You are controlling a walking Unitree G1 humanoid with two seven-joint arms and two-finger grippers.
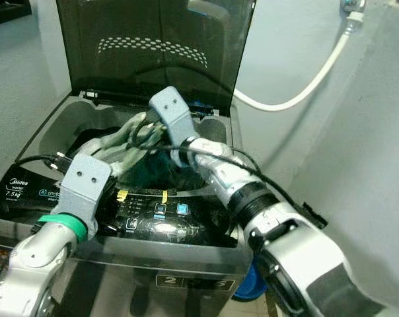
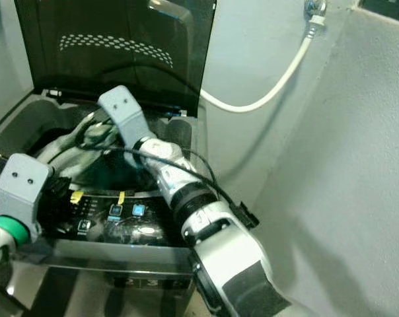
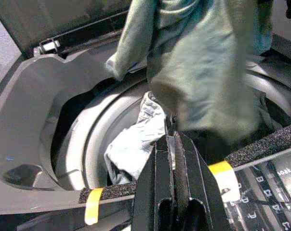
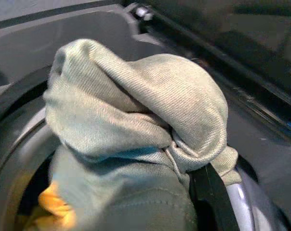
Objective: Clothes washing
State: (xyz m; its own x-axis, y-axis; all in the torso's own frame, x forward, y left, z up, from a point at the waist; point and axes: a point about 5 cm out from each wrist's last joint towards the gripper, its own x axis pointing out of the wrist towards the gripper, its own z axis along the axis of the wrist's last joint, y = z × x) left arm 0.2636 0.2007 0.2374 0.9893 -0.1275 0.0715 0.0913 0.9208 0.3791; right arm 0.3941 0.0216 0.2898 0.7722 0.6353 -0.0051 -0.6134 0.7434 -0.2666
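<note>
White hose [image 1: 305, 92] along the grey wall [image 1: 384, 165], blue object [image 1: 249, 287] on the floor

Drum mouth [image 3: 87, 139] blocked by garment [image 3: 203, 72]

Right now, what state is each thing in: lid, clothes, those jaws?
Dark tinted washing machine lid: open, standing upright.
Grey-green cloth garment: bunched, held above the drum.
Pale blue-white garment: lying inside the drum.
Right gripper: shut on the garment.
Left gripper: jaws shut, holding nothing.
</note>
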